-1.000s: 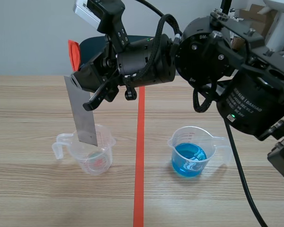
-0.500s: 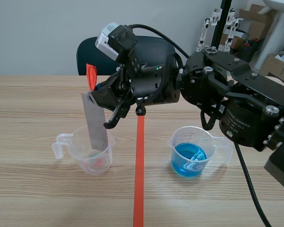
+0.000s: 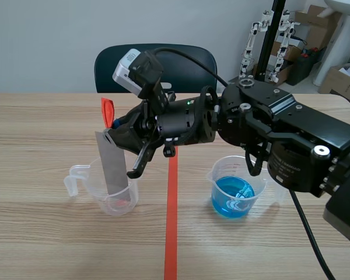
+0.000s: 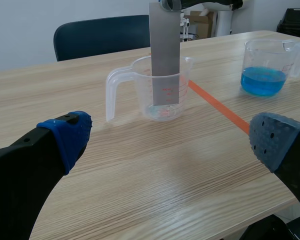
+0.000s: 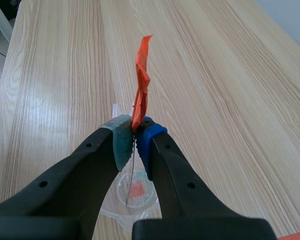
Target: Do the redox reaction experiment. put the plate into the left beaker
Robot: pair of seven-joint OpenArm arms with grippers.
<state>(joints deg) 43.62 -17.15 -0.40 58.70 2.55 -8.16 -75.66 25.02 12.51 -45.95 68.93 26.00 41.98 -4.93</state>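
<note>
plate (image 3: 112,165) lowered deeper, into left beaker (image 3: 118,204)

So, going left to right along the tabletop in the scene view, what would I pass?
clear beaker with the metal plate standing in it → orange-red tape line → beaker of blue liquid

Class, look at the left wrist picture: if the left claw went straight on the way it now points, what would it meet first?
Probably the clear beaker, which stands ahead of the open left claw with the grey plate standing in it. Depth is unclear, so this is a judgement.
</note>
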